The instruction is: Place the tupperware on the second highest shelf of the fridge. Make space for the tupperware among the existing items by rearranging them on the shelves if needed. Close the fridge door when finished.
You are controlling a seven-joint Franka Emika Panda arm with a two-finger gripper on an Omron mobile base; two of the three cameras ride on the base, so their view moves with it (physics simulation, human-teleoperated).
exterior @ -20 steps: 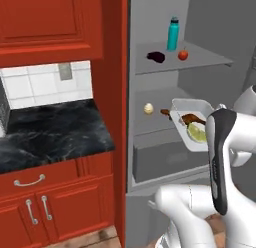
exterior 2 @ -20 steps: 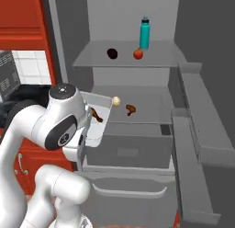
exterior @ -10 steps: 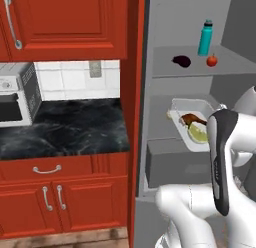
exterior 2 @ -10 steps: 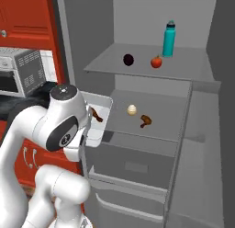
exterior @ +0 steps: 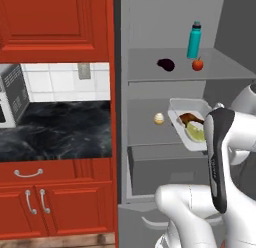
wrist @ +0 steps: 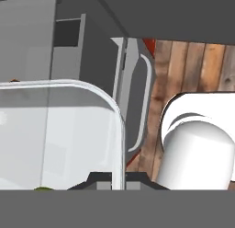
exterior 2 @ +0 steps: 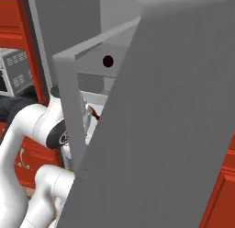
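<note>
One shift: both base views have slid sideways (the base drives; shelf items unmoved).
Hand (wrist: 112, 176): clenched on the tupperware (exterior: 189, 123) rim.
Tupperware: level with the lower shelf (exterior: 145, 134), right of the egg (exterior: 159, 118).
Meaning: not yet set down.

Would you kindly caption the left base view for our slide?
Shallow white rectangular tupperware held at open grey fridge, beside cream egg-shaped item.

tupperware (exterior: 186, 123) white | bottle (exterior: 194, 41) teal | fruit (exterior: 197, 65) red | fridge (exterior: 150, 22) grey | cabinets (exterior: 55, 27) red
</note>
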